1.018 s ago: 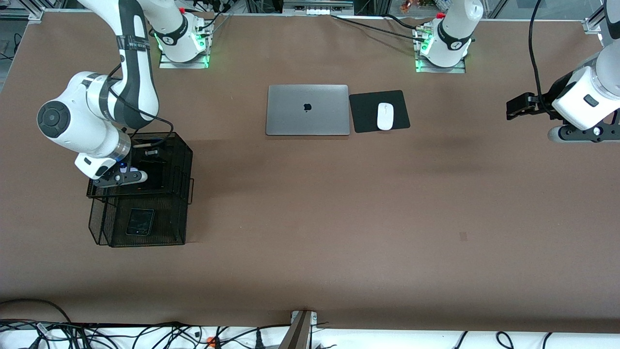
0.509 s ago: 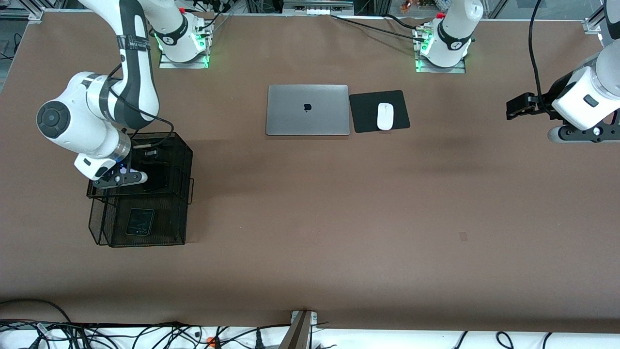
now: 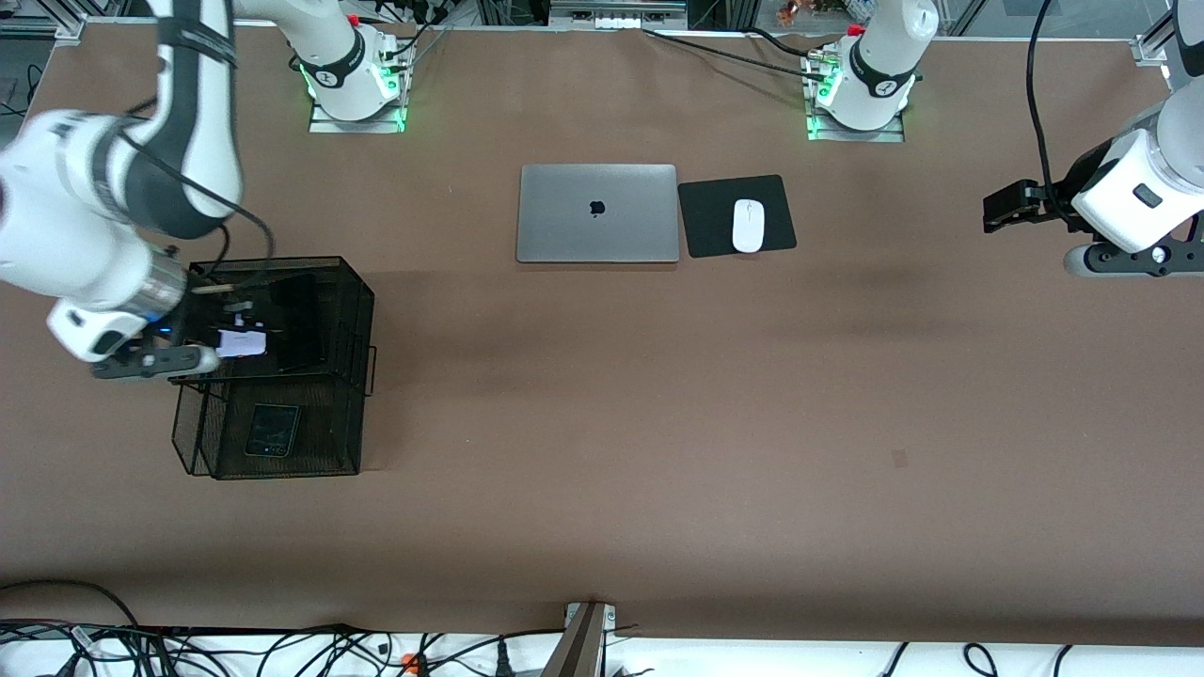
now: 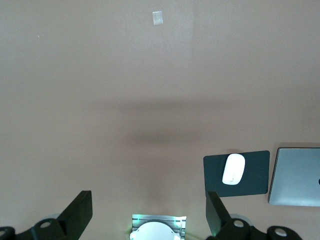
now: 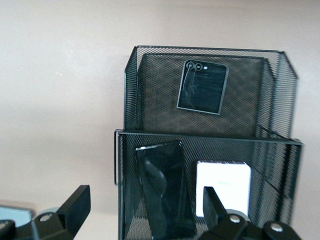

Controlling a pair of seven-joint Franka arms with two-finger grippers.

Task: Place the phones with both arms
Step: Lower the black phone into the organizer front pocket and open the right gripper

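Note:
A black mesh two-tier basket (image 3: pixel 362 310) stands at the right arm's end of the table. Its upper tier holds the pale-lilac phone (image 3: pixel 241 343) and the long slim black slab (image 3: pixel 299 322) side by side. The small squarish black phone (image 3: pixel 273 430) lies in the lower tier, nearer the front camera. My right gripper (image 3: pixel 230 308) is open and empty over the upper tier. The right wrist view shows the lilac phone (image 5: pixel 223 187), the slab (image 5: pixel 162 192), the small black phone (image 5: pixel 202 87) and the open right gripper (image 5: pixel 145 215). My left gripper (image 3: pixel 1002 209) waits, open and empty, over bare table at the left arm's end.
A closed silver laptop (image 3: pixel 597 213) and a white mouse (image 3: pixel 748 226) on a black pad (image 3: pixel 710 221) lie mid-table near the bases. The left wrist view shows the mouse (image 4: pixel 233 168) and the laptop (image 4: pixel 297 176). Cables run along the front edge.
My right arm has lifted and drawn back from the basket's upper tier toward its end of the table. The lilac phone now lies uncovered in that tier. The left arm has not moved.

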